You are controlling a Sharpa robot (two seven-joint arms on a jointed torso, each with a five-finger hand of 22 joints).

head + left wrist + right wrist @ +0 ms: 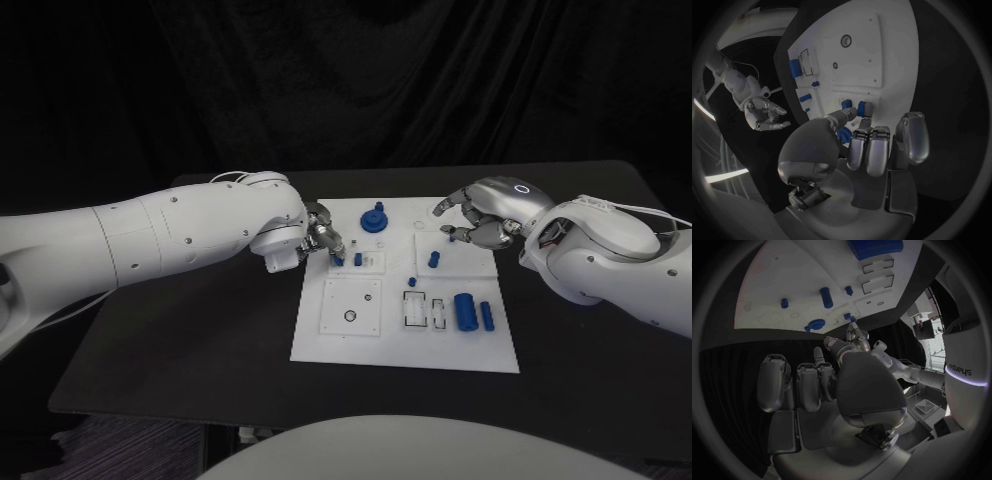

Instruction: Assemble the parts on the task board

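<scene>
Noting nearest, on the near right part of the task board, a large blue cylinder lying flat with a slim blue bar just beside it on the right; pale empty slots to their left.

Moving farther in: finding a blue peg at mid-board, right of centre, apart from both hands.

Logging the left hand at the board's left edge, fingers pointing down onto a pair of small blue pegs in their seat. Judging thumb and one finger to be closing toward the left peg of the pair; being unable to tell whether the peg is actually pinched or only touched.

Recording a blue knob at the far edge, just beyond the left hand.

Placing the right hand above the far right corner, fingers half-curled and apart, holding nothing.

Flagging risks: pinching off-centre and tilting the peg, jamming it in its hole; brushing the neighbouring peg, since the two are standing so close; knocking the knob with the back of the hand when lifting.

Comparing views: getting the thumb tip against the peg pair from the left wrist view, where the head view is hiding that contact under the hand. Getting the left fingertips from the far side in the right wrist view.
</scene>
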